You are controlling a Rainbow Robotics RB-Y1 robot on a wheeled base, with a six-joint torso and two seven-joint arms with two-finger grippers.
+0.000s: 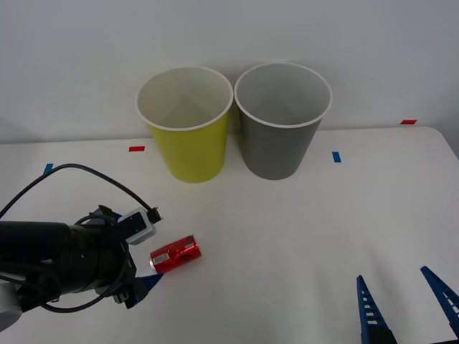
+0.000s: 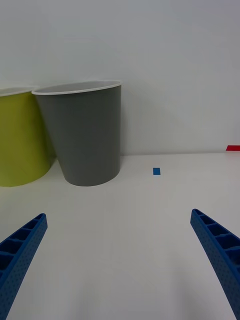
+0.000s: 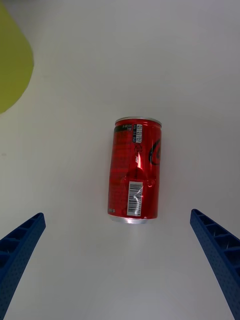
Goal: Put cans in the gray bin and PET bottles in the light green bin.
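Red can (image 1: 176, 254) lies on its side on the white table (image 1: 287, 236), at seven o'clock from the light green bin (image 1: 188, 136); the gray bin (image 1: 281, 132) stands just beside that, at three o'clock. Left gripper (image 3: 120, 260) hovers over the can, fingers spread wide, not touching it. Right gripper (image 1: 405, 304) sits released at five o'clock

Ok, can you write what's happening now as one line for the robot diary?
left claw: open, over red can | can: lying on table | right claw: open, waiting | gray bin, green bin: upright
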